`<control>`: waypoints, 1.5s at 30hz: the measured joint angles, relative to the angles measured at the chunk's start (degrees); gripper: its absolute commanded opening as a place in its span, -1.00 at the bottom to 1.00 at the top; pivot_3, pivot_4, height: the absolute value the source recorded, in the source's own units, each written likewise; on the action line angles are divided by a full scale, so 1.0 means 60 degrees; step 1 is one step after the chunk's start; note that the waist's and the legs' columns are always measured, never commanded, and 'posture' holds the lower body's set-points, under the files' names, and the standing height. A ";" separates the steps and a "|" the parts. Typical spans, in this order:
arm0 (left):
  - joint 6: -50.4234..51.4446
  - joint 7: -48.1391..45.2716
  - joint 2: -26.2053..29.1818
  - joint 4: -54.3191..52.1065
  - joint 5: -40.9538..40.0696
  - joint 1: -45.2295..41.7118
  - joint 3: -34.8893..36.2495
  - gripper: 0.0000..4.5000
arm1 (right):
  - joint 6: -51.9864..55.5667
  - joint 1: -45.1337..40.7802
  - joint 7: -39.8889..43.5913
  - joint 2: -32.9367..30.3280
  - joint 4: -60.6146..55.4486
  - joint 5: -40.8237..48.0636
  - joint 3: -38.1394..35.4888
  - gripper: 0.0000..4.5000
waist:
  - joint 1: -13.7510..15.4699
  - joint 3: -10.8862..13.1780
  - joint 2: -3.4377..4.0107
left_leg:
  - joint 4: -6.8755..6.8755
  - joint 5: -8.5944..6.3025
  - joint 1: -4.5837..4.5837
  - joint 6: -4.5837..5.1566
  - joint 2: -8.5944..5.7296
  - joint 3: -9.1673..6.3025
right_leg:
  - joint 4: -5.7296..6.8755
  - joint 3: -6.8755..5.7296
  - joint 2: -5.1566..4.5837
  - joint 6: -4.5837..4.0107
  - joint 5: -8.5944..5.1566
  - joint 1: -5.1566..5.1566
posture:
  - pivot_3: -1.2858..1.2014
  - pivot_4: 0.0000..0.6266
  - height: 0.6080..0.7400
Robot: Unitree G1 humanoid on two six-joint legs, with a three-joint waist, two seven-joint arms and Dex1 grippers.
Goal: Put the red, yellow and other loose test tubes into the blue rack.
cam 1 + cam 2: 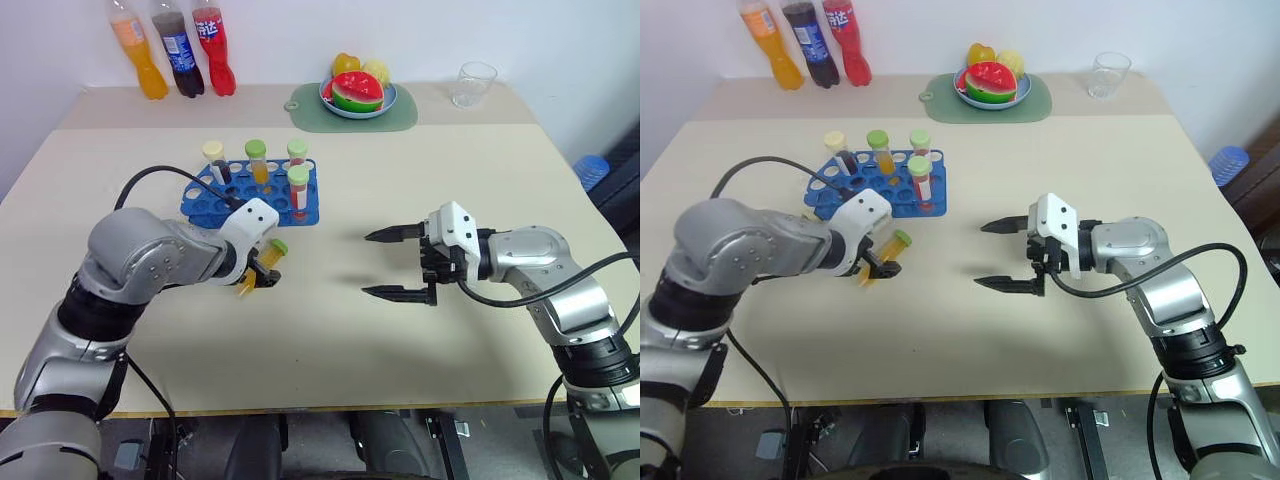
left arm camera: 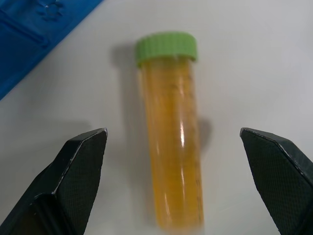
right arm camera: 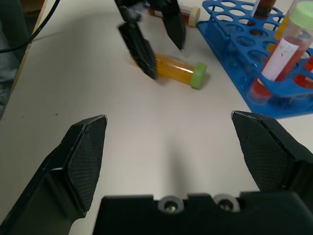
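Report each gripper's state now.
Left gripper: open, straddling the lying yellow-orange test tube, not gripping.
Right gripper: open, empty.

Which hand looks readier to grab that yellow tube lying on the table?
The left hand: its open fingers already straddle the yellow tube beside the blue rack. The right hand hangs open, farther off.

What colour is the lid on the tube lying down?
Green, on the lying tube; clearest in the left wrist view.
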 measured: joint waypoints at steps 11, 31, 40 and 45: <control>-0.0001 0.1336 -0.0995 0.1430 -0.0571 -0.0482 -0.0438 -0.44 | 0.0085 0.0052 -0.0382 0.0192 -0.0147 -0.0037 0.0206 1.00 | 0.0115 0.0000 0.0001 | -0.0001 0.0007 -0.0007 -0.0013 -0.0003 -0.0003 | -0.0003 0.0000 -0.0001 0.0000 0.0000 -0.0006 | 0.03 -0.52 0.91; -0.8985 0.0203 -0.2440 -0.3110 0.3761 0.4588 0.3240 -0.65 | 0.0187 0.0293 -0.1369 0.1732 0.0398 -0.0022 0.0352 1.00 | 0.0437 -0.0013 -0.0015 | 0.0017 0.0021 0.0007 -0.0036 -0.0025 0.0008 | -0.0024 0.0005 -0.0017 0.0008 0.0010 0.0037 | 0.03 -0.52 0.91; -1.5658 0.1382 -0.4794 0.2850 0.8173 0.3778 0.1557 -0.65 | 0.0270 0.0229 -0.2474 0.2729 0.0481 -0.0104 0.0490 1.00 | 0.0402 -0.0014 -0.0014 | 0.0004 0.0013 -0.0012 -0.0021 -0.0023 0.0014 | -0.0028 0.0007 -0.0018 0.0014 0.0014 0.0004 | 0.03 -0.52 0.91; -1.7586 0.1172 -0.5051 0.4723 0.8449 0.3216 0.1792 -0.65 | 0.0388 0.0347 -0.2745 0.2714 0.0395 -0.0104 0.0472 1.00 | 0.0397 -0.0014 -0.0014 | 0.0005 0.0011 -0.0011 -0.0017 -0.0023 0.0011 | -0.0019 0.0005 -0.0016 0.0015 0.0015 0.0003 | 0.03 -0.52 0.91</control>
